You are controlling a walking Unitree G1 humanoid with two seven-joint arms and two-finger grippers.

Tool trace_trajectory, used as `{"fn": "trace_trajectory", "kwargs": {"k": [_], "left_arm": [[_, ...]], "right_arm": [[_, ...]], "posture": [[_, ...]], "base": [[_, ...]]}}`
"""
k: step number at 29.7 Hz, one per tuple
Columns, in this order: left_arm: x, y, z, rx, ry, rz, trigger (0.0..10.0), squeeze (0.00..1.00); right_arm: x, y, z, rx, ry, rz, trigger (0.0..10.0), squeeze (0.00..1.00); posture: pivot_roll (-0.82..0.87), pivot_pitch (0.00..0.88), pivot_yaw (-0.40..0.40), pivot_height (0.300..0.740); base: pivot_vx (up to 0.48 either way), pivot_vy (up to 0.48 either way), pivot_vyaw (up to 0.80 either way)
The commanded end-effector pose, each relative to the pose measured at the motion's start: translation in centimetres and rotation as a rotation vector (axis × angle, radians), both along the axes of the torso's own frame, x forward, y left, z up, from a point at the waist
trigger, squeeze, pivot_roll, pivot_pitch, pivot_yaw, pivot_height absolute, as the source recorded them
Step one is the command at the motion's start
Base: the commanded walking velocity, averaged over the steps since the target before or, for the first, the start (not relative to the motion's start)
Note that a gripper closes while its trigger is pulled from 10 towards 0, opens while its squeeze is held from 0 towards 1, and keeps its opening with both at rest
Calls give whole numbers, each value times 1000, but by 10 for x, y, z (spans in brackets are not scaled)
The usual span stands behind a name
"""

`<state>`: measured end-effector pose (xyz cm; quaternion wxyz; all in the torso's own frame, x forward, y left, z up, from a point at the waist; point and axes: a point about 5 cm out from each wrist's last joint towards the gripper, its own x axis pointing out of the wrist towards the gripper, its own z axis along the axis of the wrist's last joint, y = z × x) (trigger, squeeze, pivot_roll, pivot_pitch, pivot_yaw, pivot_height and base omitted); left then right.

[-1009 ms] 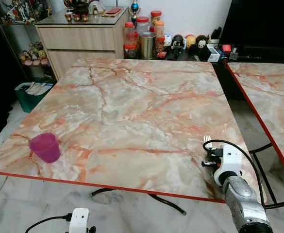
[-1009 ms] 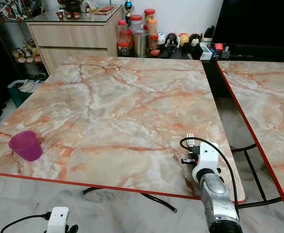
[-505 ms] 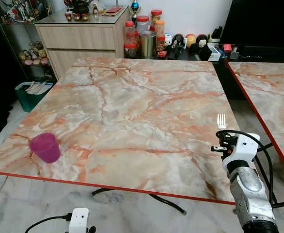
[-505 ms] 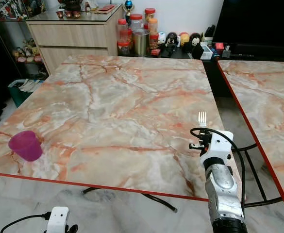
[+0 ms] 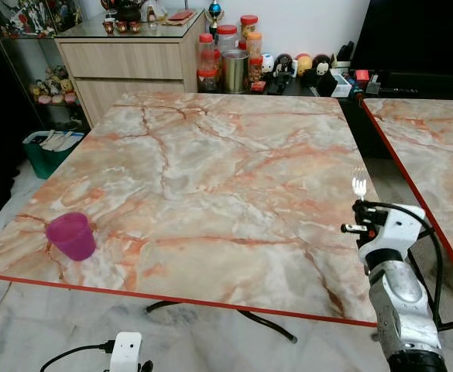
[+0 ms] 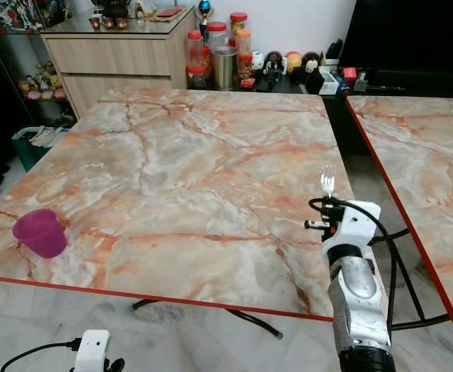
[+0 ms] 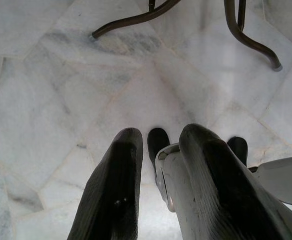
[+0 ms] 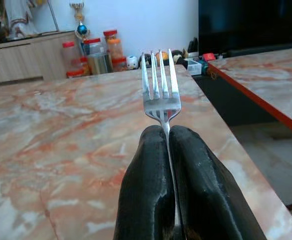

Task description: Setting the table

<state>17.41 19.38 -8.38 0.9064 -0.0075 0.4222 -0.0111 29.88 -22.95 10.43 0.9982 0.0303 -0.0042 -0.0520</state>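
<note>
Your marble bench (image 5: 211, 163) fills the room's middle, with a purple cup (image 5: 71, 235) at its near left corner. Your left claw (image 7: 158, 145) hangs over the floor, fingers slightly spread. At the near right edge, your right claw (image 8: 168, 137) pinches a fork (image 8: 159, 85), tines pointing forward.

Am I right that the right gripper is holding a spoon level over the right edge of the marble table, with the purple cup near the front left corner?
Not quite: the right gripper is shut on a fork, not a spoon; the right wrist view shows its four tines. The rest holds: it is held level over the right edge of the marble table, and the purple cup sits near the front left corner.
</note>
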Motion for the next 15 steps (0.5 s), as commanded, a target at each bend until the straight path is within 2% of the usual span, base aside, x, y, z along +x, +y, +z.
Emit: {"fn": "trace_trajectory", "kwargs": {"k": [1,8,15], "left_arm": [[2,3,1,11,-1,-2,10000,0],[3,2,1,9,-4,2,10000,0],[2,1,1,5,-3,2,10000,0]], "right_arm": [[6,0,19,-4,-79,-2,10000,0],[10,7,49,-14,-188,-1,10000,0],[16,7,69,-29,-238,-2,10000,0]], "posture": [[11,0,6,736],[13,0,-1,736],[4,0,-6,736]], "base": [[0,0,0],[0,0,0],[0,0,0]]}}
